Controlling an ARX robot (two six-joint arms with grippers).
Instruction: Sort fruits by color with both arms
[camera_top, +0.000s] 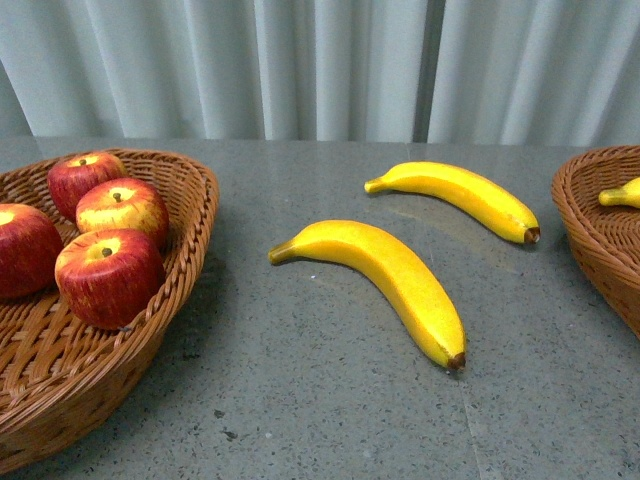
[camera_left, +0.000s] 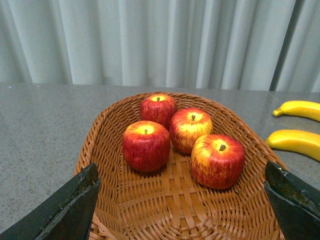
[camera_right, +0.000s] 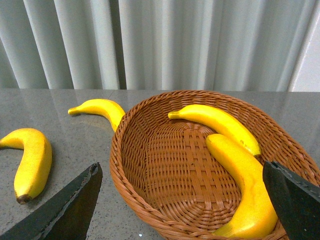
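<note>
My left end effector (camera_left: 180, 167) and right end effector (camera_right: 180, 166) hang spread and empty; two bananas (camera_top: 388, 272) lie on the worktop (camera_top: 300, 400) left of the right one, probably light, stiff, slick-skinned, best pinched across the thick middle.

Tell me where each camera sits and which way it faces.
Front view: on the robot's body, facing forward over the grey table: two loose yellow bananas between the brown wicker apple basket and the wicker banana basket; no arm shows.
Left wrist view: on the left arm, looking past the open left gripper into the apple basket with four red apples.
Right wrist view: on the right arm, past the open right gripper into the banana basket holding two more bananas.
Shared: both wrist views catch the loose bananas.
</note>
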